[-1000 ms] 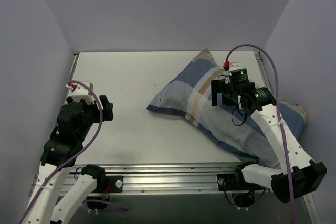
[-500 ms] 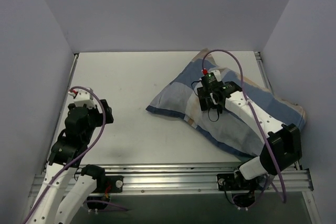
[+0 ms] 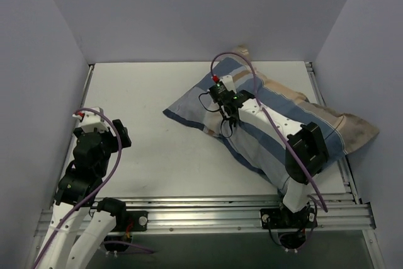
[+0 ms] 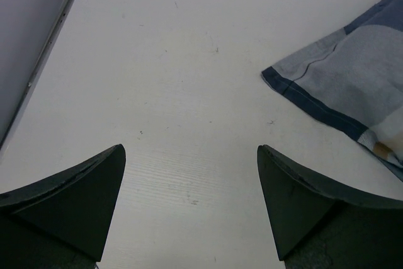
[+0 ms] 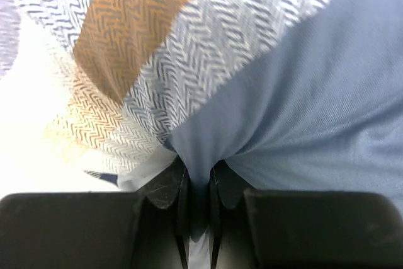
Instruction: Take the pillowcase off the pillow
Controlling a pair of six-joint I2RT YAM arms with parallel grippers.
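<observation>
At 2 o'clock on the table (image 3: 145, 92), the pillowcase (image 3: 283, 124) lies plump, no white pillow showing; judged fully on. Right gripper (image 5: 196, 187) pinches a cloth fold near its 10 o'clock end. Left gripper (image 4: 191, 155) hangs spread wide at 8 o'clock, touching nothing. All stripping remains.

Left half of table (image 3: 145, 92) bare: free lane from left gripper (image 4: 189, 149) to far wall (image 3: 201, 11). Right half blocked by pillowcase (image 3: 186, 110), right arm (image 3: 271, 121) stretched across it. Left wall (image 3: 44, 61) and right wall (image 3: 368, 42) hem both table edges.
</observation>
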